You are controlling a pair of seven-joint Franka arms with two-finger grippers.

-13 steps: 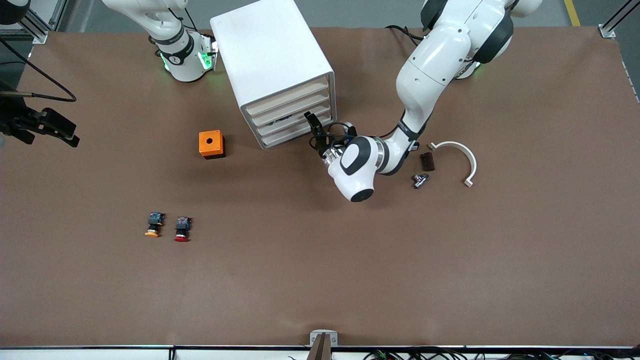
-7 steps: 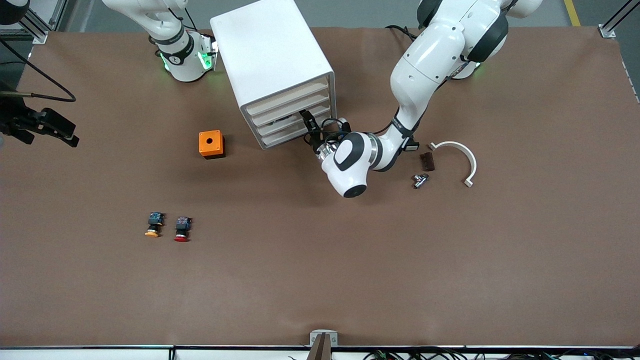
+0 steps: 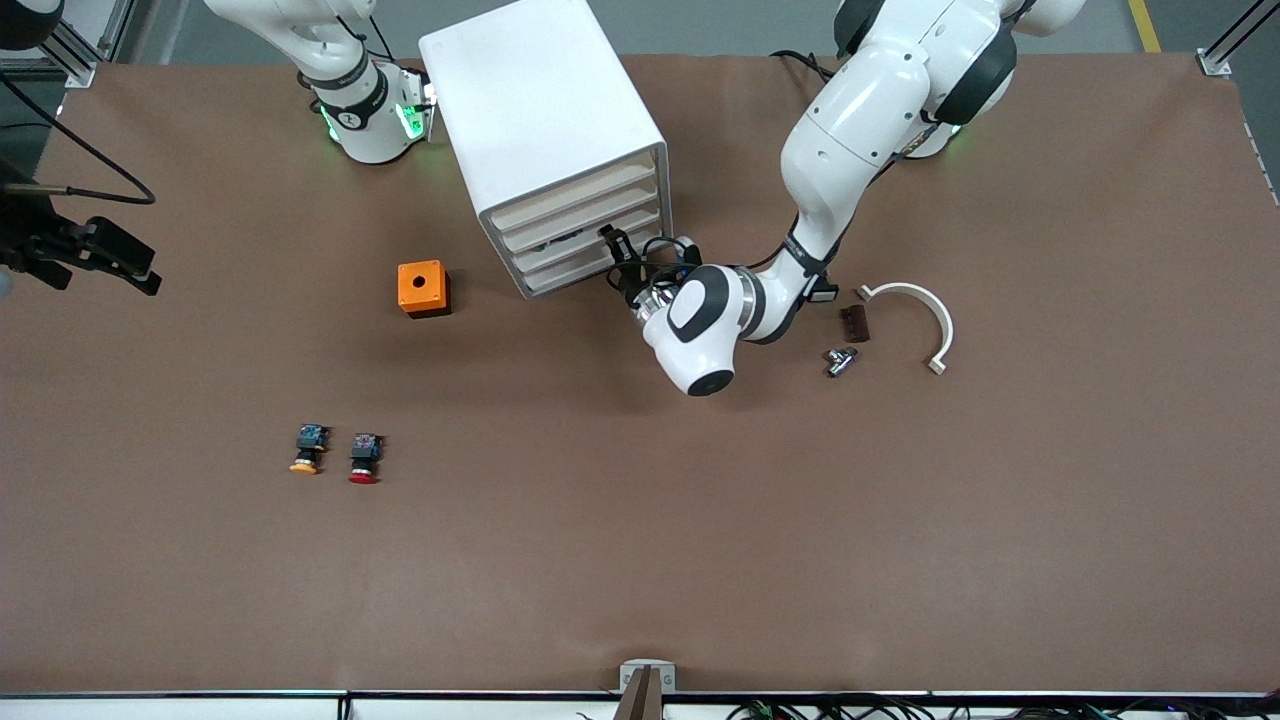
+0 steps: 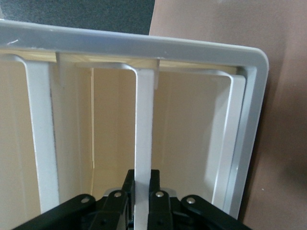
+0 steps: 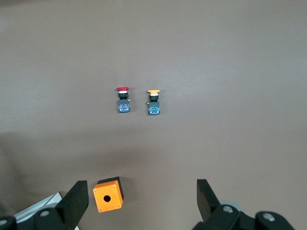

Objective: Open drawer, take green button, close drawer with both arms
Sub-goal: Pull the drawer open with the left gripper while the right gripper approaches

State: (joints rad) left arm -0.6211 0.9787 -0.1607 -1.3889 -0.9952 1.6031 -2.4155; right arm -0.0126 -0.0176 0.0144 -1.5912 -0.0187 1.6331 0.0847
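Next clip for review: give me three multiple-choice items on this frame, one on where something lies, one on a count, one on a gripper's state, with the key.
1. Where does the orange box lie relative to the white cabinet?
A. on top of it
B. beside it, toward the right arm's end of the table
C. inside a drawer

2. How many drawer fronts does the cabinet show?
A. two
B. four
C. six

3. What is the left gripper doing?
A. hanging open over the two push buttons
B. resting shut on the table
C. shut on a drawer front

Key: 1 B, the box sits on the table beside the cabinet, on the right arm's side. 2 B, four stacked slats show in the front view. 3 C, the left wrist view shows the black fingers pinching the slat. The right gripper waits open, high over the table.
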